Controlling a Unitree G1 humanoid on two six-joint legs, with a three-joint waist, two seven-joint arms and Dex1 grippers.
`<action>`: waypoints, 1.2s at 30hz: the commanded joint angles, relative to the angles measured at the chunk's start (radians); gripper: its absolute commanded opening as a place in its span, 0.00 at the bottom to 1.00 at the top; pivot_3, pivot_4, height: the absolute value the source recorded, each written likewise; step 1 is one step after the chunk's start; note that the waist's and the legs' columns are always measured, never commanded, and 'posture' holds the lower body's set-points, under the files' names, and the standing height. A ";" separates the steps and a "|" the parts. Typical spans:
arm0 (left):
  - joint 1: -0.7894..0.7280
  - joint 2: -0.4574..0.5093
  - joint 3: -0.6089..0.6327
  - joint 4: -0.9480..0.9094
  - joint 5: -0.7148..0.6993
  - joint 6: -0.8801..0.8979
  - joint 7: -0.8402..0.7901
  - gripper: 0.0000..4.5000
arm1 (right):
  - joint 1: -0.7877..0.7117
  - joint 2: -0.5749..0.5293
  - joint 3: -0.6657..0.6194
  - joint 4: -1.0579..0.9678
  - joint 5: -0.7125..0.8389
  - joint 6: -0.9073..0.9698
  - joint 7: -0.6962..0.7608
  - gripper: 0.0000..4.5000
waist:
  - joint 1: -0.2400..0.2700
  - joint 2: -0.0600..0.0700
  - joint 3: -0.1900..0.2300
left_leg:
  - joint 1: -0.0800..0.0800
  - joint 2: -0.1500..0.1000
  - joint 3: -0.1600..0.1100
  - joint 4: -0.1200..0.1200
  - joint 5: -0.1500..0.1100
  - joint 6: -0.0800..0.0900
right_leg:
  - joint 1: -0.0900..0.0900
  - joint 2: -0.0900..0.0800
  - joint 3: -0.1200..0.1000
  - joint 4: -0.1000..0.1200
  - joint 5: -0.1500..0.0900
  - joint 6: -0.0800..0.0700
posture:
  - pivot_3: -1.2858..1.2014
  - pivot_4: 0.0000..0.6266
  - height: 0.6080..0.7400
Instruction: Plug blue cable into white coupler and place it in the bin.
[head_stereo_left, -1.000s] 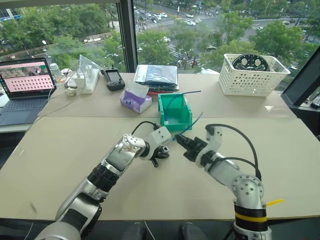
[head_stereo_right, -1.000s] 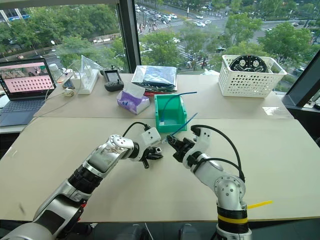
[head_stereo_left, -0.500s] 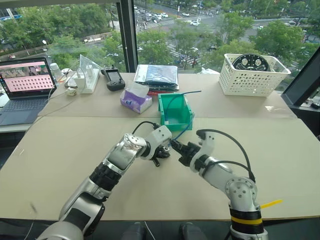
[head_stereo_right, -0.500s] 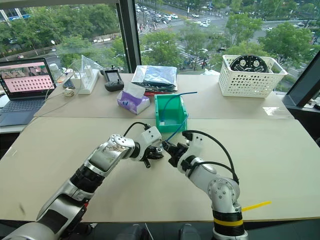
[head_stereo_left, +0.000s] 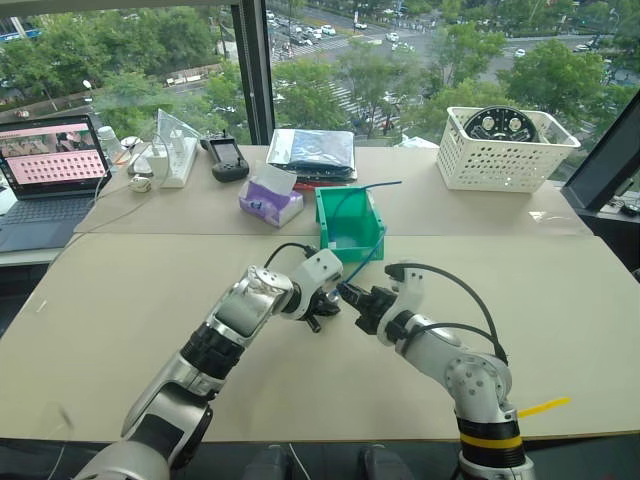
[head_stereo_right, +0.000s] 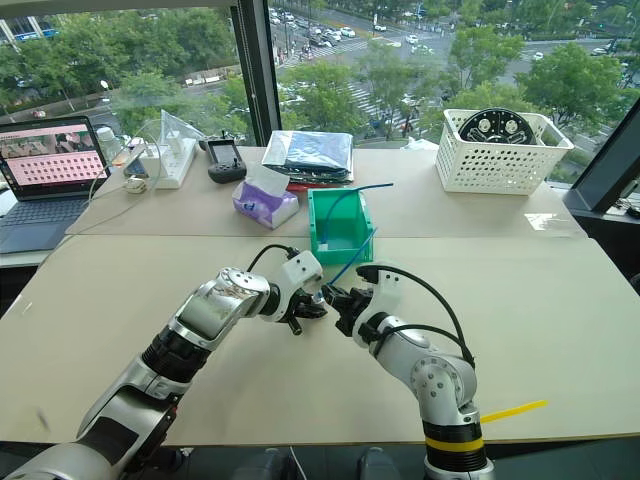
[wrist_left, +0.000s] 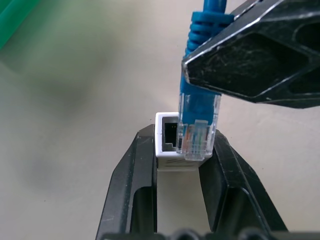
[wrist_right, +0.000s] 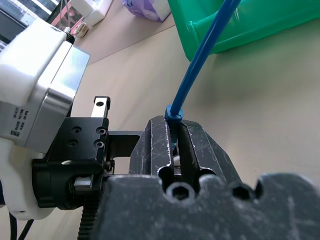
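My left gripper (head_stereo_left: 325, 305) is shut on the small white coupler (wrist_left: 167, 142), whose dark socket faces the left wrist camera. My right gripper (head_stereo_left: 350, 296) is shut on the blue cable (head_stereo_left: 366, 260) just behind its clear plug (wrist_left: 198, 136). The plug tip lies against the coupler's front face, over the right part of the socket opening, only whose left part shows uncovered. Both grippers meet tip to tip above the table, just in front of the green bin (head_stereo_left: 379, 226). From my right gripper (wrist_right: 172, 127) the cable (wrist_right: 200, 60) runs up and back toward the bin (wrist_right: 240, 25).
A white lattice basket (head_stereo_left: 505, 150) stands at the back right. A purple tissue pack (head_stereo_left: 270, 202), a dark bag (head_stereo_left: 312, 152), a black remote (head_stereo_left: 228, 158), a power strip (head_stereo_left: 180, 160) and a laptop (head_stereo_left: 50, 165) lie behind and to the left. A thin darker cable (head_stereo_left: 380, 186) arcs out of the bin.
My right gripper has moved left with the cable plug until it meets the left gripper and the coupler. The left gripper has stayed in place.
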 joint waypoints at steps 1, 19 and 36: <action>-0.009 -0.019 0.010 -0.041 -0.042 0.052 0.000 0.15 | -0.003 -0.033 0.044 -0.021 -0.071 0.009 0.030 0.00 | 0.000 0.000 0.000 | 0.000 0.000 0.000 0.000 0.000 0.000 | 0.000 0.000 0.000 0.000 0.000 0.000 | 0.52 0.24 1.00; -0.082 -0.134 0.139 -0.021 -0.107 0.189 0.116 0.15 | -0.006 -0.081 0.124 -0.051 -0.245 0.033 0.137 0.00 | 0.005 0.000 0.000 | 0.000 0.000 0.000 0.000 0.000 0.000 | 0.000 0.000 0.000 0.000 0.000 0.000 | 0.52 0.24 1.00; -0.120 -0.133 0.122 -0.046 -0.150 0.216 0.153 0.15 | -0.047 -0.133 0.185 -0.036 -0.251 0.148 0.272 0.00 | 0.000 0.000 0.000 | 0.000 -0.001 0.000 0.000 0.000 0.000 | -0.001 0.000 0.000 0.001 0.000 0.000 | 0.52 0.24 1.00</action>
